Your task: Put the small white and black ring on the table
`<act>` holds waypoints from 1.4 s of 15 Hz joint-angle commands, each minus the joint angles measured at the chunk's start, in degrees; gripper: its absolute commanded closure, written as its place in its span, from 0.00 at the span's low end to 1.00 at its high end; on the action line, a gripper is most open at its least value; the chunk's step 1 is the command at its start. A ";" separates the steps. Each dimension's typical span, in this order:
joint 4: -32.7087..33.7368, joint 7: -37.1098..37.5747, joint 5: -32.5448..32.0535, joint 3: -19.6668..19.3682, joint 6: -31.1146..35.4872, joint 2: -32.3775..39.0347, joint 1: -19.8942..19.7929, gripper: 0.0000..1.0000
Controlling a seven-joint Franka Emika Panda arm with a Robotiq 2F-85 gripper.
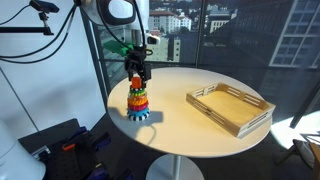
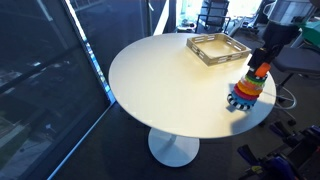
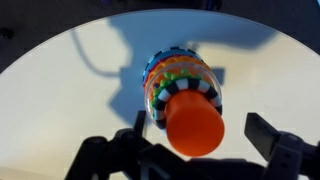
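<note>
Black Robotiq gripper (image 3: 200,132) is spread wide w/ nothing pinched, jaws either side of the orange top piece (image 3: 195,122). The small white and black scalloped toy ring (image 3: 207,88) sits threaded on the multicoloured ring stack (image 1: 138,100), apparently high up near that top, centre of the wrist view. I'd judge it light, stiff, a bit slick, not fragile, so pinch across the scalloped rim. The round cream pedestal table (image 1: 180,125) looks smooth w/ bare top at lower centre, the rectangular light wooden tray (image 1: 228,107) sits at right, dark windows behind.

Ring stack (image 1: 138,101) nr table (image 1: 190,140) edge; tray (image 1: 212,113) opp. side; end effector (image 1: 138,78) above.
</note>
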 commanded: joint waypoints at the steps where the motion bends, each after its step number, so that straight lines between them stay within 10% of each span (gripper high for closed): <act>1: -0.43 2.10 -1.43 0.43 0.98 -0.09 0.09 0.00; 3: -0.40 2.26 -1.78 0.53 0.95 0.04 0.07 0.00; 9: -0.26 2.27 -2.85 0.56 0.55 -0.23 0.04 0.59; 21: 0.69 -0.99 0.01 0.09 -3.95 -4.75 0.78 0.59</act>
